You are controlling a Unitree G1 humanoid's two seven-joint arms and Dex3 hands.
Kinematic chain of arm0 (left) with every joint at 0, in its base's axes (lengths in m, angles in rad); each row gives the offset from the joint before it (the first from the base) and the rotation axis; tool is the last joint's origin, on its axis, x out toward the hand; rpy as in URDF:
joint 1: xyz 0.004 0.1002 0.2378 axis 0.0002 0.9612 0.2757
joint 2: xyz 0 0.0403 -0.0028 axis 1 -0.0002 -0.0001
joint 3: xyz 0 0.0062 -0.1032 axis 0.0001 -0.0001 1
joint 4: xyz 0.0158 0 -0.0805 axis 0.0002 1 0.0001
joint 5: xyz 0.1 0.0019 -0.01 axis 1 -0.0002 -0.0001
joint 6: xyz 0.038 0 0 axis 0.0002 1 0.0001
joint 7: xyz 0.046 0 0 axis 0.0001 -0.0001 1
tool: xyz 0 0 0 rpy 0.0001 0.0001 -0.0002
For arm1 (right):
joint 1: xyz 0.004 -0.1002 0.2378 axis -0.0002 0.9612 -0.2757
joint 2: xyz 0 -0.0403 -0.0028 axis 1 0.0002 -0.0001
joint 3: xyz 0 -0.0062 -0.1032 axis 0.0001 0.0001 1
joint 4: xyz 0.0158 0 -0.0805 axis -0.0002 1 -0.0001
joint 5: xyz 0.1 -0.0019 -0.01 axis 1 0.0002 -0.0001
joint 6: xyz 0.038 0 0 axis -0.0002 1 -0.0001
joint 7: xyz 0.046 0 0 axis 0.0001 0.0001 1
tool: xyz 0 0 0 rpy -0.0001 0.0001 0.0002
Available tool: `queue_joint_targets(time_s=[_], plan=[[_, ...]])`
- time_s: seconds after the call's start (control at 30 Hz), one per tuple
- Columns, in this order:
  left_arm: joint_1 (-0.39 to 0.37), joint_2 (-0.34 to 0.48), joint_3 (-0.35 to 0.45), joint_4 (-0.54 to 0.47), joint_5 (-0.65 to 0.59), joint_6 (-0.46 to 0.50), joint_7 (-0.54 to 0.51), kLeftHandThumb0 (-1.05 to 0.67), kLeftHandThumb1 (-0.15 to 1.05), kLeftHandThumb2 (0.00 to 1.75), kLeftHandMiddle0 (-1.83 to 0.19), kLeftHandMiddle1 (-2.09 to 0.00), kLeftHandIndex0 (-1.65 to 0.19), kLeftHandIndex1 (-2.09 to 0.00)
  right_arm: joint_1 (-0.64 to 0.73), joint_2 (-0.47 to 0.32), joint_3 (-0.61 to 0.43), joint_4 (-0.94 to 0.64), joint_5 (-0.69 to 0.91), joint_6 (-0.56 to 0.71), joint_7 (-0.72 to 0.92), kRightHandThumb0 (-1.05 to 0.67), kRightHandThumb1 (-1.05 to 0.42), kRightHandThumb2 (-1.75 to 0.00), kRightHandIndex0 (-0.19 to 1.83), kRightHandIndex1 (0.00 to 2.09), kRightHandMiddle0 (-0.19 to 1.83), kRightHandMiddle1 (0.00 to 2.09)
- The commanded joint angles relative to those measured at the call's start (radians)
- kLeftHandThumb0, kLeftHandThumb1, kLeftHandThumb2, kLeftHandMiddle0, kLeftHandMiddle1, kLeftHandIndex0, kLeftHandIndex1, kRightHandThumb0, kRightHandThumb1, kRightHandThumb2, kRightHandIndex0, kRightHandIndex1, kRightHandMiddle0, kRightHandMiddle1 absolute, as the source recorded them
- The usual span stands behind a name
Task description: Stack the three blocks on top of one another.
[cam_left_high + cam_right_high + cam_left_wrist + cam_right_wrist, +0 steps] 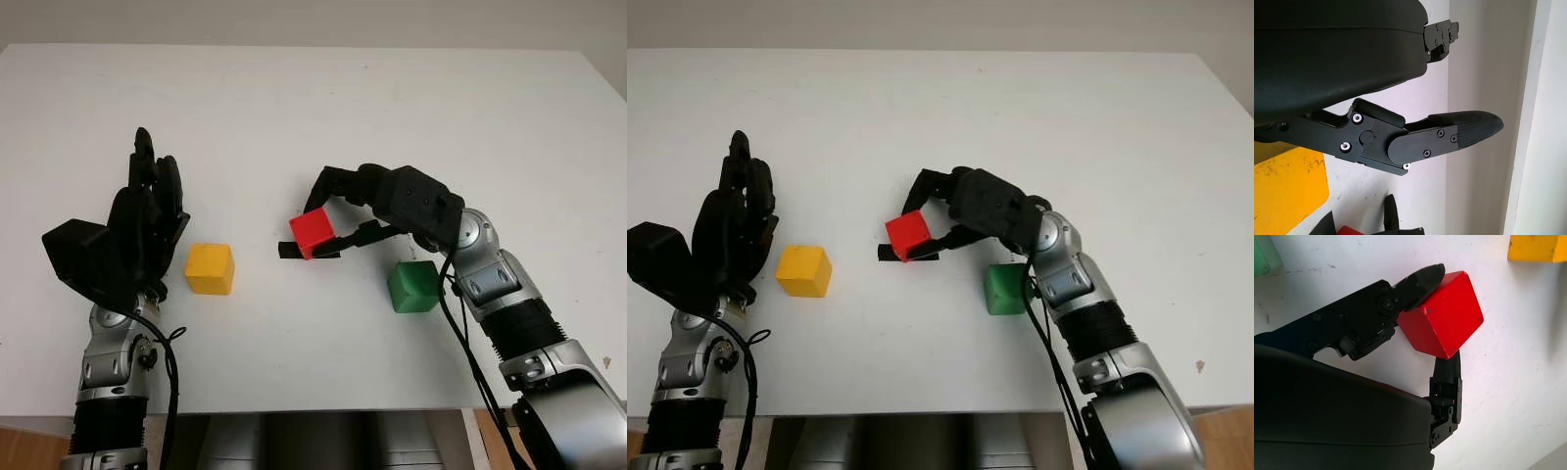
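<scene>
Right hand (328, 230) has the red block (312, 232) pinched, sitting between the yellow block (210, 268) and green block (412, 286), green one nearer.

No readable text, no labels, no brands, no numbers, no signs anywhere

Even, bright, diffuse light falls on the white bench (323, 117), with no glare; short soft shadows lie under the red block (313, 232) and beside the yellow block (210, 268) toward 12 o'clock. The head views are sharp throughout; in the left wrist view the nearest black shell looks soft
</scene>
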Motion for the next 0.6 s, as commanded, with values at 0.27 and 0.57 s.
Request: queue_joint_targets(time_s=[0.27,0.57], plan=[[-0.016,0.007,-0.001,-0.002,0.002,-0.004,-0.004,-0.76,1.05,0.60,0.19,-0.02,0.18,-0.04,-0.036,-0.059,0.007,0.016,-0.019,-0.128,0.042,-0.76,-0.88,-0.05,-0.17,0.01,-0.06,0.30],[-0.025,0.020,0.003,0.010,0.004,-0.011,-0.011,-0.77,1.05,0.58,0.18,-0.05,0.18,-0.05,-0.083,-0.117,-0.045,-0.061,0.001,-0.156,0.055,-0.84,-0.93,-0.07,-0.19,0.00,-0.19,0.00]])
